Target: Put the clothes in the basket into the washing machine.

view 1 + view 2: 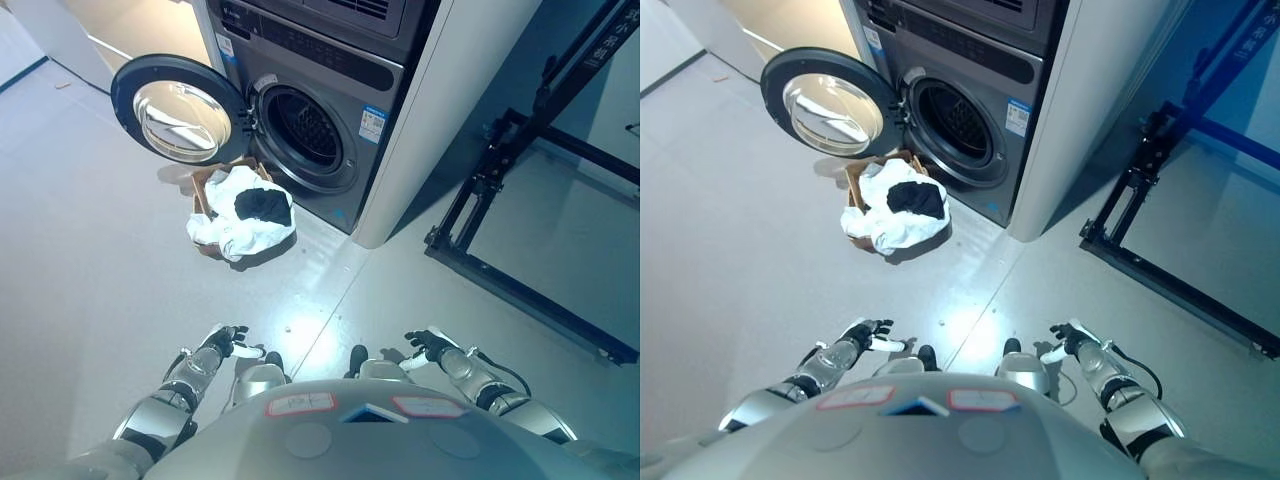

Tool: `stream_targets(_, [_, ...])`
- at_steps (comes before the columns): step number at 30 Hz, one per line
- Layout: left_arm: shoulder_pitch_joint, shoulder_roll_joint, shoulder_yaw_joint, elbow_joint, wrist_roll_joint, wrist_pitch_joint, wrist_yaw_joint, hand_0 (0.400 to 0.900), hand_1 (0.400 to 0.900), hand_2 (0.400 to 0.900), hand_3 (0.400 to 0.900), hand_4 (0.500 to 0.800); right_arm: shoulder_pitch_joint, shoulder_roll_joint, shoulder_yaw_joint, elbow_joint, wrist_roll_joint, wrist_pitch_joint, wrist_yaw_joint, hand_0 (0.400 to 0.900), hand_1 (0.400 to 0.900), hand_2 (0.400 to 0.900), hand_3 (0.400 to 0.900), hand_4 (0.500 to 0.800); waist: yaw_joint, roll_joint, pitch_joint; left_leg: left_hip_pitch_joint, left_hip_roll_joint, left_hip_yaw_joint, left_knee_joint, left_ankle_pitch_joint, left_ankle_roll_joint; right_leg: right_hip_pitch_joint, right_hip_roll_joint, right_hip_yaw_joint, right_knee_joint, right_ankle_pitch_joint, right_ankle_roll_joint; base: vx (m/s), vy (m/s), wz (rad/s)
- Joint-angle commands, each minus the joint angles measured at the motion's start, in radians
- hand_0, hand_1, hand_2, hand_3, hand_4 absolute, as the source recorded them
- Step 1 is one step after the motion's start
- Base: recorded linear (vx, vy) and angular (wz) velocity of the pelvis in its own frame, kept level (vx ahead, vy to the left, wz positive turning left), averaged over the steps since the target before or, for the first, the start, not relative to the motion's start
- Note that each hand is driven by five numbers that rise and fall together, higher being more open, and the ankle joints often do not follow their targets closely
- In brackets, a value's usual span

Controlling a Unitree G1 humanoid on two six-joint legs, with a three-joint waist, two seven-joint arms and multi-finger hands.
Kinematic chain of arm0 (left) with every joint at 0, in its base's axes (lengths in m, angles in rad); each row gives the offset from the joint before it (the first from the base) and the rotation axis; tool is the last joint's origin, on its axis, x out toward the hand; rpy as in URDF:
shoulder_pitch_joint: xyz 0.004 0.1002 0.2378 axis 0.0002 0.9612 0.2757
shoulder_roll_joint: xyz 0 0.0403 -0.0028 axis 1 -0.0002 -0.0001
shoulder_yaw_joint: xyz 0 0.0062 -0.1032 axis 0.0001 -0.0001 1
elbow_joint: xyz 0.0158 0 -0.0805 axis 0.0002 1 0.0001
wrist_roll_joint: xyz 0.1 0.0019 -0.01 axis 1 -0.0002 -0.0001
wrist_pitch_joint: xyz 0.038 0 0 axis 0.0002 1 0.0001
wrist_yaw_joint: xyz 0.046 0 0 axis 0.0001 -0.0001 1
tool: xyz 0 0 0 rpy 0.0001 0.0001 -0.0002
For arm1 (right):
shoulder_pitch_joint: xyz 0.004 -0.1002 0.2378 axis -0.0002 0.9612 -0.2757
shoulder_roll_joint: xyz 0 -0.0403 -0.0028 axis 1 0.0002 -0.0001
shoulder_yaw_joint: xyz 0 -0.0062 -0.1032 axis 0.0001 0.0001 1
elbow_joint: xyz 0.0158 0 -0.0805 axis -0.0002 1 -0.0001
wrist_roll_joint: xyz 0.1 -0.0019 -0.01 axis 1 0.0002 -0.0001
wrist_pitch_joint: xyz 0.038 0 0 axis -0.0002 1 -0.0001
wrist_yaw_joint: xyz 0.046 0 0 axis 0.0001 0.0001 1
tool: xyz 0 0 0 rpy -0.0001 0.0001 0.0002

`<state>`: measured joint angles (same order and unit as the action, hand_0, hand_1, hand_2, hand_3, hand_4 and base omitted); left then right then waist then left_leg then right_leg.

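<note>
The basket (205,190) of white and black clothes (245,212) sits on the floor just before the open washing machine (305,125). Left hand (226,339) and right hand (428,345) hang low with fingers relaxed, empty; both are well apart from the clothes.

The scene is evenly and fairly brightly lit from above. A soft white glare patch sits on the glossy floor (300,325) near the bottom centre. The open door (180,110) of the washer (330,110) mirrors bright light in its glass, while the drum (305,130) stays dark inside. A short soft shadow lies under the basket (205,185) of clothes (240,220). The black frame (520,200) on the right reads as a dark shape. Straight lines bow and lean toward the edges.
</note>
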<state>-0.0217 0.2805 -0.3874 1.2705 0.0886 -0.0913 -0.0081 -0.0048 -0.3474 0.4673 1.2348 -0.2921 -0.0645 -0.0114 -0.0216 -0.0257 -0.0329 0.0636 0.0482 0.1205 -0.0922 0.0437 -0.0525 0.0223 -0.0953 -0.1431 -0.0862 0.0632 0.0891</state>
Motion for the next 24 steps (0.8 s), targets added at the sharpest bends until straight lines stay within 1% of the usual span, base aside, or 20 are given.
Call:
stream_targets(1, [-0.116,0.035,0.026,0.031,-0.013,-0.03,0.019,0.9,0.9,0.9,0.9,0.8,-0.098,-0.005,-0.006,0.026,0.051,-0.009,-0.01,0.9,0.9,0.9,0.9,0.8,0.016,-0.007,0.044,-0.017,-0.091,-0.036,0.026,-0.072,0.076,-0.06,0.002,0.041,0.151,-0.024,0.043,-0.03,0.075,0.02])
stream_targets(3, [-0.13,0.042,0.023,0.028,-0.012,-0.031,0.021,0.9,0.9,0.9,0.9,0.8,-0.11,-0.006,-0.015,0.023,0.062,-0.011,-0.012,0.9,0.9,0.9,0.9,0.8,0.013,-0.001,0.061,-0.018,-0.096,-0.041,0.036,-0.079,0.093,-0.118,-0.005,0.035,0.29,-0.028,0.052,0.0,0.17,0.2])
stream_targets(4, [-0.139,0.052,0.025,0.026,-0.017,-0.03,0.022,0.9,0.9,0.9,0.9,0.8,-0.116,-0.014,-0.032,0.018,0.08,-0.015,-0.017,0.9,0.9,0.9,0.9,0.8,-0.002,0.011,0.085,-0.008,-0.097,-0.064,0.039,-0.078,0.107,-0.178,-0.007,0.055,0.448,0.014,0.054,0.07,0.2,0.45])
stream_targets(5, [-0.148,0.056,0.023,0.025,-0.018,-0.03,0.024,0.9,0.9,0.9,0.9,0.8,-0.118,-0.015,-0.038,0.019,0.091,-0.017,-0.018,0.9,0.9,0.9,0.9,0.8,-0.01,0.013,0.096,0.002,-0.094,-0.077,0.033,-0.077,0.109,-0.213,-0.001,0.068,0.505,0.025,0.051,0.07,0.139,0.41])
stream_targets(6, [-0.148,0.056,0.023,0.025,-0.018,-0.03,0.024,0.9,0.9,0.9,0.9,0.8,-0.119,-0.015,-0.038,0.02,0.091,-0.017,-0.018,0.9,0.9,0.9,0.9,0.8,-0.01,0.012,0.097,0.003,-0.096,-0.077,0.032,-0.077,0.109,-0.215,-0.003,0.069,0.51,0.022,0.051,0.14,0.06,0.48])
stream_targets(7, [-0.155,0.058,0.014,0.024,-0.019,-0.032,0.024,0.9,0.9,0.9,0.9,0.8,-0.112,-0.013,-0.049,0.025,0.102,-0.016,-0.02,0.9,0.9,0.9,0.9,0.8,-0.03,0.017,0.11,0.023,-0.09,-0.102,0.021,-0.08,0.104,-0.271,0.023,0.106,0.531,0.032,0.042,0.21,0.032,0.56])
stream_targets(10, [-0.165,0.061,0.005,0.024,-0.02,-0.035,0.026,0.9,0.9,0.9,0.9,0.8,-0.097,-0.018,-0.067,0.033,0.111,-0.015,-0.023,0.9,0.9,0.9,0.9,0.8,-0.052,0.018,0.117,0.055,-0.087,-0.129,0.015,-0.1,0.092,-0.298,0.023,0.108,0.441,0.014,0.03,0.24,-0.012,0.52])
stream_targets(11, [-0.179,0.061,-0.002,0.026,-0.023,-0.04,0.03,0.9,0.9,0.9,0.9,0.8,-0.09,-0.022,-0.082,0.041,0.114,-0.012,-0.025,0.9,0.9,0.9,0.9,0.8,-0.072,0.009,0.117,0.09,-0.099,-0.149,0.006,-0.13,0.083,-0.334,0.003,0.103,0.314,0.052,0.038,0.33,-0.048,0.56])
stream_targets(12, [-0.179,0.06,-0.002,0.026,-0.023,-0.041,0.03,0.9,0.9,0.9,0.9,0.8,-0.09,-0.023,-0.083,0.041,0.114,-0.012,-0.025,0.9,0.9,0.9,0.9,0.8,-0.075,0.014,0.122,0.098,-0.092,-0.153,0.006,-0.134,0.082,-0.321,0.007,0.096,0.306,0.052,0.038,0.51,-0.085,0.71])
stream_targets(13, [-0.188,0.058,-0.005,0.029,-0.024,-0.045,0.033,0.9,0.9,0.9,0.9,0.8,-0.081,-0.026,-0.098,0.045,0.11,-0.009,-0.026,0.9,0.9,0.9,0.9,0.8,-0.098,0.002,0.118,0.145,-0.1,-0.174,0.005,-0.174,0.069,-0.354,-0.012,0.081,0.165,0.117,0.056,0.44,-0.071,0.52])
stream_targets(14, [-0.191,0.058,-0.004,0.032,-0.024,-0.047,0.035,0.9,0.9,0.9,0.9,0.8,-0.077,-0.028,-0.104,0.047,0.106,-0.008,-0.026,0.9,0.9,0.9,0.9,0.8,-0.112,0.001,0.118,0.176,-0.096,-0.184,0.005,-0.196,0.063,-0.369,-0.01,0.07,0.102,0.15,0.063,0.44,-0.071,0.49])
stream_targets(15, [-0.191,0.057,-0.004,0.032,-0.024,-0.048,0.035,0.9,0.9,0.9,0.9,0.8,-0.077,-0.029,-0.104,0.047,0.106,-0.008,-0.026,0.9,0.9,0.9,0.9,0.8,-0.112,0.007,0.121,0.182,-0.089,-0.184,0.005,-0.2,0.062,-0.359,-0.003,0.066,0.094,0.152,0.062,0.45,-0.086,0.43])
stream_targets(16, [-0.189,0.057,0.0,0.03,-0.023,-0.052,0.035,0.9,0.9,0.9,0.9,0.8,-0.066,-0.033,-0.114,0.05,0.103,-0.006,-0.024,0.9,0.9,0.9,0.9,0.8,-0.131,0.005,0.113,0.225,-0.083,-0.208,0.005,-0.232,0.053,-0.378,0.007,0.072,0.062,0.18,0.068,0.45,-0.126,0.41])
stream_targets(17, [-0.184,0.056,0.002,0.033,-0.02,-0.051,0.032,0.9,0.9,0.9,0.9,0.8,-0.057,-0.032,-0.119,0.052,0.105,-0.006,-0.024,0.9,0.9,0.9,0.9,0.8,-0.137,0.006,0.101,0.243,-0.073,-0.219,0.005,-0.241,0.048,-0.367,0.021,0.085,0.063,0.176,0.059,0.44,-0.127,0.4])
stream_targets(18, [-0.183,0.056,0.002,0.033,-0.019,-0.051,0.032,0.9,0.9,0.9,0.9,0.8,-0.057,-0.032,-0.119,0.051,0.105,-0.006,-0.024,0.9,0.9,0.9,0.9,0.8,-0.137,0.008,0.102,0.245,-0.07,-0.218,0.005,-0.243,0.047,-0.365,0.023,0.084,0.063,0.176,0.059,0.34,-0.122,0.3])
stream_targets(19, [-0.178,0.055,0.003,0.038,-0.02,-0.054,0.031,0.9,0.9,0.9,0.9,0.8,-0.053,-0.039,-0.125,0.054,0.109,-0.011,-0.022,0.9,0.9,0.9,0.9,0.8,-0.15,0.012,0.089,0.264,-0.057,-0.229,0.005,-0.247,0.046,-0.365,0.047,0.131,0.076,0.181,0.045,0.46,-0.174,0.39])
stream_targets(20, [-0.177,0.049,0.001,0.045,-0.023,-0.053,0.031,0.9,0.9,0.9,0.9,0.8,-0.048,-0.045,-0.133,0.063,0.118,-0.015,-0.023,0.9,0.9,0.9,0.9,0.8,-0.16,0.024,0.068,0.276,-0.026,-0.227,0.021,-0.217,0.027,-0.354,0.086,0.16,0.095,0.172,0.032,0.46,-0.175,0.39])
stream_targets(21, [-0.176,0.049,0.001,0.045,-0.023,-0.053,0.031,0.9,0.9,0.9,0.9,0.8,-0.048,-0.046,-0.133,0.063,0.118,-0.015,-0.023,0.9,0.9,0.9,0.9,0.8,-0.16,0.027,0.068,0.277,-0.024,-0.226,0.02,-0.218,0.026,-0.355,0.088,0.159,0.096,0.171,0.031,0.46,-0.196,0.29])
stream_targets(23, [-0.171,0.039,-0.002,0.043,-0.025,-0.051,0.026,0.9,0.9,0.9,0.9,0.8,-0.046,-0.043,-0.129,0.072,0.118,-0.017,-0.024,0.9,0.9,0.9,0.9,0.8,-0.164,0.042,0.045,0.242,0.003,-0.224,0.17,-0.124,-0.003,-0.341,0.127,0.142,0.134,0.139,0.0,0.42,-0.197,0.13])
stream_targets(24, [-0.171,0.035,-0.007,0.038,-0.027,-0.05,0.024,0.9,0.9,0.9,0.9,0.8,-0.048,-0.047,-0.125,0.072,0.117,-0.017,-0.026,0.9,0.9,0.9,0.9,0.8,-0.161,0.042,0.044,0.193,-0.001,-0.219,0.307,-0.056,-0.019,-0.313,0.14,0.139,0.145,0.115,-0.026,0.55,-0.321,0.09])
